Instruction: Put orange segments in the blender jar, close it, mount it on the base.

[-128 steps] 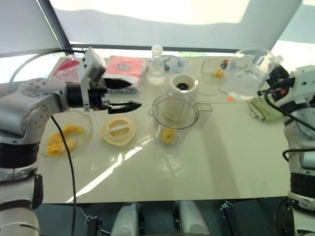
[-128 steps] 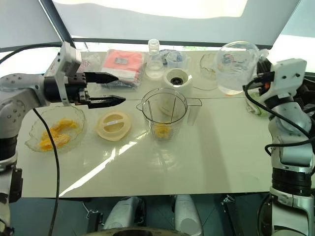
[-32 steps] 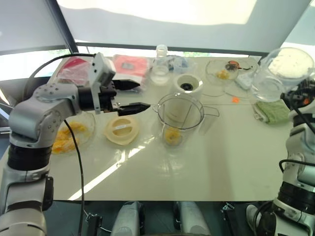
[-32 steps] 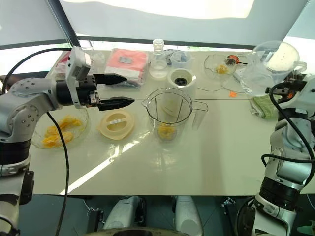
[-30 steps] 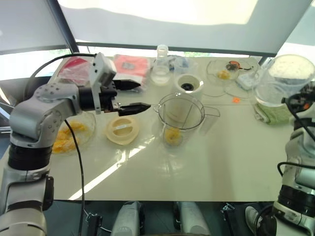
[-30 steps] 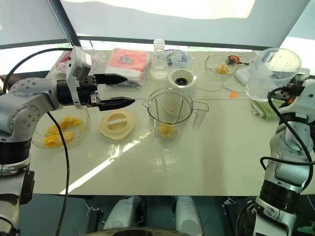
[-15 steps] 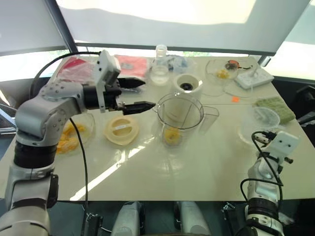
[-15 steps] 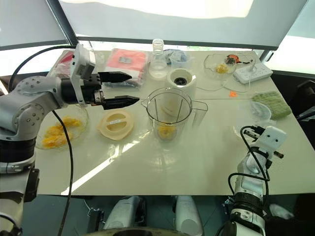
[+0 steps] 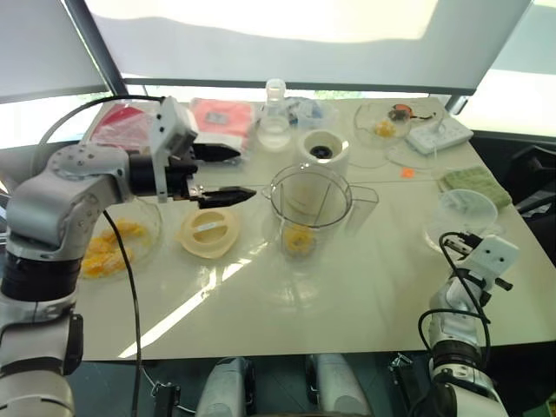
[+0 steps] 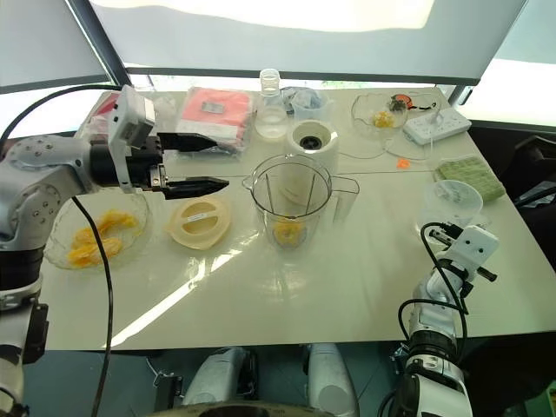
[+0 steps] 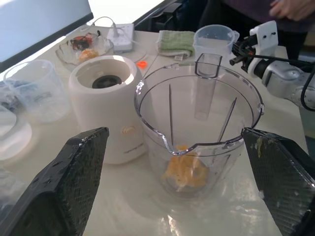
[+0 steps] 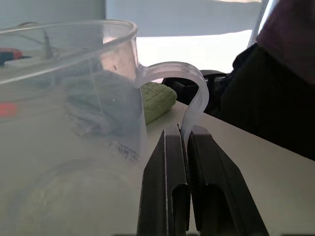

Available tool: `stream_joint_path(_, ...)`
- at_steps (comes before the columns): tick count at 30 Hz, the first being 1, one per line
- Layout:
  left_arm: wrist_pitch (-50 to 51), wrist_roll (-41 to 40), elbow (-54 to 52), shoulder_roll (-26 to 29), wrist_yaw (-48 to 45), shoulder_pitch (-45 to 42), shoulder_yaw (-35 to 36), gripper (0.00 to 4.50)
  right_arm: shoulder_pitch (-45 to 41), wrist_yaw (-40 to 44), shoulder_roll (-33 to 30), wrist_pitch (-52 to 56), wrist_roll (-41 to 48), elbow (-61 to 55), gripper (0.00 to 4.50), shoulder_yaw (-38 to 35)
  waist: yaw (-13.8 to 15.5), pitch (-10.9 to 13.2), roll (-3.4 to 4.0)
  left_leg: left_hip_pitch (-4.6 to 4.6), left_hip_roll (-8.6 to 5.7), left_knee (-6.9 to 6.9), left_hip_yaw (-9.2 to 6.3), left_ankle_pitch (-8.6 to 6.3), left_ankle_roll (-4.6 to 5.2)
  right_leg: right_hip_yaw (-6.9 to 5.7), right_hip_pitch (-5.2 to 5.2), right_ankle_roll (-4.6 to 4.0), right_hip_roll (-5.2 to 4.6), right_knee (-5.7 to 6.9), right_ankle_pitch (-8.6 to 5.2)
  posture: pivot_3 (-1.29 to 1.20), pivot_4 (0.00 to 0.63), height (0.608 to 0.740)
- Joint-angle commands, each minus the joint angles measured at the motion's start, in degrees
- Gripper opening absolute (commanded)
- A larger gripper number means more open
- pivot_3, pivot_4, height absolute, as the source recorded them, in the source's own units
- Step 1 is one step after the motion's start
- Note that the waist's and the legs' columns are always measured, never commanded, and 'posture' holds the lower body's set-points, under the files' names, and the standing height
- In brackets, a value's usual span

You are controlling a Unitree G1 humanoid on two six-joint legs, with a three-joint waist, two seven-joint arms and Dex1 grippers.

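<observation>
A pale table under a bright shaded window fills the head views, cluttered along its upper edge with red packets, a small bottle and a glass dish.

Largest of the task's things, the blender jar stands upright at the centre of the frame, open-topped, with a few orange segments already at its bottom. It looks like stiff, light, clear plastic, probably slick on its wall; the side handle towards the right is the surest hold, since the wide rim leaves little to pinch.

Just above it, towards the upper centre, the base sits squat and cream, its dark socket facing up. It seems heavy enough to stay put while the jar is seated.

Left of the jar lies the flat cream lid, rigid and thin, best taken by its edge.

At centre left the left gripper hovers above the lid, jaws spread wide and empty.

At lower right the right gripper is pinched shut on the thin handle of a clear measuring cup.

The remaining segments in the glass bowl at far left look soft, wet and easily squashed.
</observation>
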Motion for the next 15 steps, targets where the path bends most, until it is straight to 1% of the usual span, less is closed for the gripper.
stream_joint_path(1,-1.1,0.6,-0.5,0.8,-0.3,-1.4,0.8,4.50,-1.3,-0.3,-0.2,-1.9,1.5,0.7,0.07,-0.1,0.0,0.0,0.00,0.00,0.00,0.00,0.00,0.00,0.00,0.00,0.00,0.00,0.00,0.00,0.00,0.00,0.150,0.740)
stream_joint_path(3,-1.1,0.6,-0.4,0.7,-0.4,-1.4,0.8,4.50,-1.5,-0.5,0.0,-2.3,1.7,1.2,0.07,0.2,0.0,0.0,0.00,0.00,0.01,0.00,0.00,0.00,0.00,0.00,0.00,0.07,0.00,0.00,0.04,0.00,0.150,0.740)
stream_joint_path(6,-1.1,0.7,-0.5,0.7,-0.5,-1.3,0.7,4.50,-1.0,-1.3,0.3,-2.0,1.7,1.4,0.93,0.5,0.1,0.0,0.00,0.00,0.02,0.00,0.00,0.00,0.00,0.00,0.00,0.08,0.00,0.00,0.04,0.00,0.150,0.740)
stream_joint_path(10,-1.3,0.9,-0.2,0.5,-0.9,-1.3,0.6,4.50,-0.3,-2.4,0.3,-1.4,1.3,1.5,2.82,0.9,0.1,0.0,0.00,0.00,0.02,0.00,0.00,0.00,0.00,0.00,0.00,0.07,0.00,0.00,0.04,0.00,0.150,0.740)
stream_joint_path(11,-1.4,1.0,-0.1,0.4,-0.9,-1.3,0.6,4.50,0.0,-2.4,0.4,-1.3,1.4,1.2,3.36,1.0,0.0,0.0,0.00,0.00,0.02,0.00,0.00,0.00,0.00,0.00,0.00,0.07,0.00,0.00,0.04,0.00,0.150,0.740)
stream_joint_path(15,-2.0,1.5,0.5,-0.1,-1.1,-1.3,0.2,4.50,1.4,-1.9,0.9,-1.0,1.8,-1.0,3.36,1.5,0.1,0.0,0.00,0.00,0.02,0.00,0.00,0.00,0.00,0.00,0.00,0.07,0.00,0.00,0.04,0.00,0.150,0.740)
